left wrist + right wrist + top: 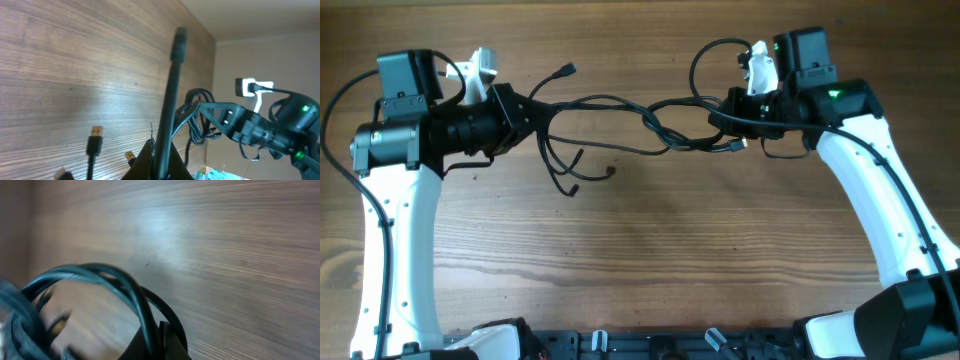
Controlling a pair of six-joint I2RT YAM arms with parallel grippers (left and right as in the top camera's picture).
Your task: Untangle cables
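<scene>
The cables (640, 125) are thin black cords stretched across the far part of the table between my two grippers, knotted together near the middle. My left gripper (525, 108) is shut on several cables; in the left wrist view one cable (170, 100) rises straight out of the jaws (162, 162). Loose ends with USB plugs (94, 140) hang below it. My right gripper (728, 112) is shut on a bundle of cables; in the right wrist view the black loops (100, 280) curl out of the jaws (160, 342).
The wooden table (650, 260) spreads toward the front. A loop of cable (705, 65) stands up behind the right gripper. The arms' bases (650, 345) sit at the front edge. A plug end (565, 70) lies near the left gripper.
</scene>
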